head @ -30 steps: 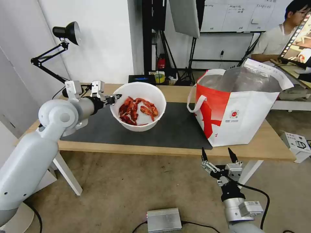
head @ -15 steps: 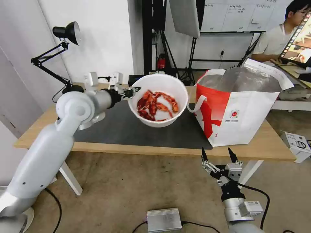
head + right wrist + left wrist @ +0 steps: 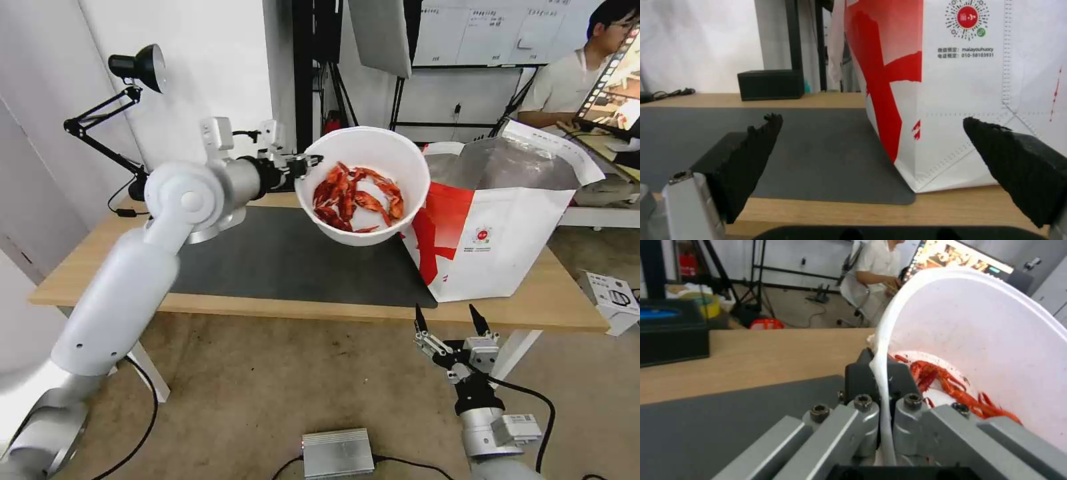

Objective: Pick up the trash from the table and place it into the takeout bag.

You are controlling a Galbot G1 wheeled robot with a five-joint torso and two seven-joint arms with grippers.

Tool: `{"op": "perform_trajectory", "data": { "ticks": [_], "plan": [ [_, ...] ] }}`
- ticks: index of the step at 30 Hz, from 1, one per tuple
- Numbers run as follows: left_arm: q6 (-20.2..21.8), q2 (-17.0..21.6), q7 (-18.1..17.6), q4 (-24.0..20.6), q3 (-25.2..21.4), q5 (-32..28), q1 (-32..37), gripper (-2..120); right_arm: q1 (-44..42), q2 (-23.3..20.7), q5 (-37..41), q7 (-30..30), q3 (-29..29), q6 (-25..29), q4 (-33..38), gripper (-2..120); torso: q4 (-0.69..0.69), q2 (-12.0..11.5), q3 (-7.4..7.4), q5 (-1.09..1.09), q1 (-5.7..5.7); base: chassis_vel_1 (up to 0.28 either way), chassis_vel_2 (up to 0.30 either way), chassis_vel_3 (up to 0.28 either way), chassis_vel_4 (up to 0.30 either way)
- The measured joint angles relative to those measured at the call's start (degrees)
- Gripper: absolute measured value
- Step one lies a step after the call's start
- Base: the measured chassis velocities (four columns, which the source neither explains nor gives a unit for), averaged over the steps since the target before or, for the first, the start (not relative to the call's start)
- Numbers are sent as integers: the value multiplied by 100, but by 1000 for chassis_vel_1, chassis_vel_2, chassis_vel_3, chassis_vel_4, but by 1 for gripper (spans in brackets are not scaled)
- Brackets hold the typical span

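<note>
Up and rightward goes the white bowl of red scraps (image 3: 363,187), now mid-frame, airborne, just left of the takeout bag (image 3: 507,220). Left gripper (image 3: 308,162) pinches its rim above the table (image 3: 220,303); right gripper (image 3: 450,320), lower right, hangs spread.

White bowl of red scraps (image 3: 363,185) tilts in midair beside the takeout bag (image 3: 497,220).
</note>
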Motion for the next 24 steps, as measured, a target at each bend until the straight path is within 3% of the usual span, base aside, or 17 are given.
{"op": "perform_trajectory", "data": {
  "ticks": [10,24],
  "plan": [
    [-2,-340,-116,78,186,-49,-250,0,0,0,0,0,0,0,0,100,0,0,-1,0,0,0,0,0,0],
    [-3,-980,-234,614,621,-17,-767,0,0,1,0,0,0,0,0,100,0,0,0,0,0,0,0,0,0]
  ]
}}
